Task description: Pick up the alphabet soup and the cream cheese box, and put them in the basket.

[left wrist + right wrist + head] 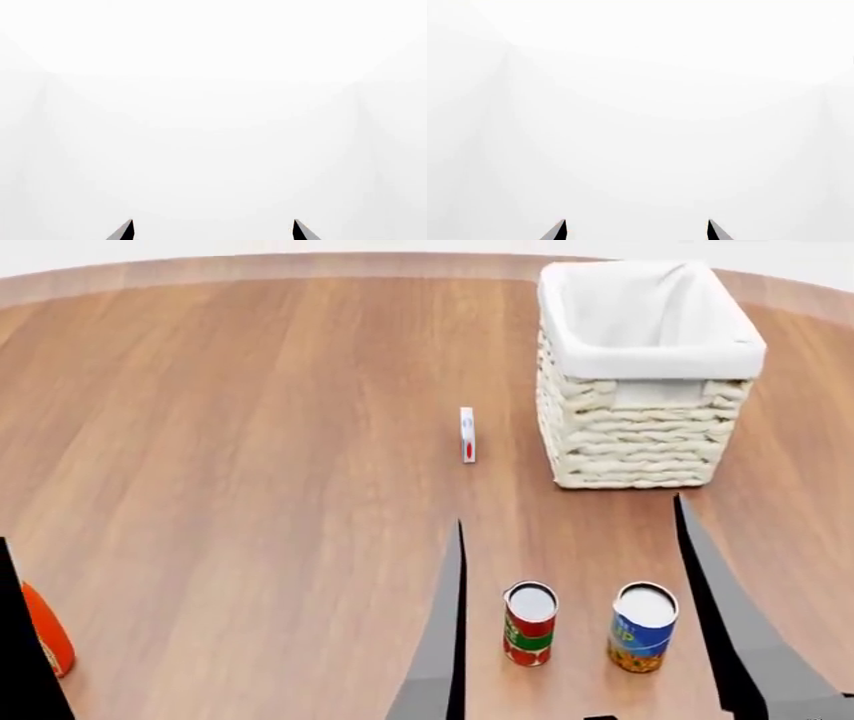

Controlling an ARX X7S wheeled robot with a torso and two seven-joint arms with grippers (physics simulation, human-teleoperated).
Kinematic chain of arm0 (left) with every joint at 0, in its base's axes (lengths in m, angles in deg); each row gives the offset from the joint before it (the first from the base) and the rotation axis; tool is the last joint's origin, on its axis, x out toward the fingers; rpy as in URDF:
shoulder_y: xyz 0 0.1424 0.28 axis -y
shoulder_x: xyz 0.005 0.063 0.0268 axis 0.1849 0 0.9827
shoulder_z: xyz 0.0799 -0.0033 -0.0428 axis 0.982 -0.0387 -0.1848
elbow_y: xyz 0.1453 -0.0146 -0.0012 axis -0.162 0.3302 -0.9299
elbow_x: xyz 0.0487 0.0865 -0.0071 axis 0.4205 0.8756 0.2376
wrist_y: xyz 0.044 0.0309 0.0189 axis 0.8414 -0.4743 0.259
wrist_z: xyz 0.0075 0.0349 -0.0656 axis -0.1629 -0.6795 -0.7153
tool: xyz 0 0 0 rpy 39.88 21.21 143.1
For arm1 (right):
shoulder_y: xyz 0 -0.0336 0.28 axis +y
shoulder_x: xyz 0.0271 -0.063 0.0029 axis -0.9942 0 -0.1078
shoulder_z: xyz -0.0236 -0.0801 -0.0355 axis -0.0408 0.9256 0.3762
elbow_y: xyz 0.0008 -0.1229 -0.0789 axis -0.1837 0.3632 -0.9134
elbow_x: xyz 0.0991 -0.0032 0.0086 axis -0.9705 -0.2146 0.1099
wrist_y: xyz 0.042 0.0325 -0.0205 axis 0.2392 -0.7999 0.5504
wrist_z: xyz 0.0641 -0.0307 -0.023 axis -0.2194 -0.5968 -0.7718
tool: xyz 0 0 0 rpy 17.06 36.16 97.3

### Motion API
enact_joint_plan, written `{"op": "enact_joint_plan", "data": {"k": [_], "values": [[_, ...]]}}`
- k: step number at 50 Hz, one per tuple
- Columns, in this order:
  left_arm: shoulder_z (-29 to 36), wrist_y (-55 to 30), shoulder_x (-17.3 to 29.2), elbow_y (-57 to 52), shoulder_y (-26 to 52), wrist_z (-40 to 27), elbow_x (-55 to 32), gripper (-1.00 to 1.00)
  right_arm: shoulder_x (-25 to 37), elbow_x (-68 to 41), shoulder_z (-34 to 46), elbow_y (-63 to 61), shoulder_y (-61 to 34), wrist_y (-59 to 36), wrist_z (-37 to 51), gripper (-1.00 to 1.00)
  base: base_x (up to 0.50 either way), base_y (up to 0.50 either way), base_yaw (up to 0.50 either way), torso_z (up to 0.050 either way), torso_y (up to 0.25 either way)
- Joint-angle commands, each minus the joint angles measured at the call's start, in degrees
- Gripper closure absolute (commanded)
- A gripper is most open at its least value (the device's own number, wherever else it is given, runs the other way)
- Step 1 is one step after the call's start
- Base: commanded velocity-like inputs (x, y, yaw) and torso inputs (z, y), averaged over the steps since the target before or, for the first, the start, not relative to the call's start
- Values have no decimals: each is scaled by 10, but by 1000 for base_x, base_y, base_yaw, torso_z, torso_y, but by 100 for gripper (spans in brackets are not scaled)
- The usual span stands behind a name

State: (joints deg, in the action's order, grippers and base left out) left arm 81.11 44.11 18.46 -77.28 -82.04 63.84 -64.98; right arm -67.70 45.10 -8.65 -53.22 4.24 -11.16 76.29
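I am seeing my right pincer [574, 540] spread, the blue-labelled alphabet soup can [642, 627] standing between its fingers, print unreadable. The thin white cream cheese box [467, 434] and cream wicker basket [646, 375] are sitting beyond it. My left pincer [213, 231] is spread too.

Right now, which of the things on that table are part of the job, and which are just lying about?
Part of the job:
soup can, blue label
cream cheese box, standing on edge
basket

Just lying about:
red-and-green can, beside the soup can
orange thing at the table's near left edge, half hidden
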Motion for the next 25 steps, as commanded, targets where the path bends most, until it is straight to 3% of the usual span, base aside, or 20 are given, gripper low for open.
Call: {"op": "enact_joint_plan", "data": {"k": [1, 25], "values": [[9, 6, 6, 3, 0, -2, 1, -100, 0, -4, -4, 0, 3, 8, 2, -100, 176, 0, 0, 0, 0], [9, 11, 15, 12, 5, -10, -5, -100, 0, 0, 1, 0, -8, -7, 4, -100, 178, 0, 0, 0, 0]]}}
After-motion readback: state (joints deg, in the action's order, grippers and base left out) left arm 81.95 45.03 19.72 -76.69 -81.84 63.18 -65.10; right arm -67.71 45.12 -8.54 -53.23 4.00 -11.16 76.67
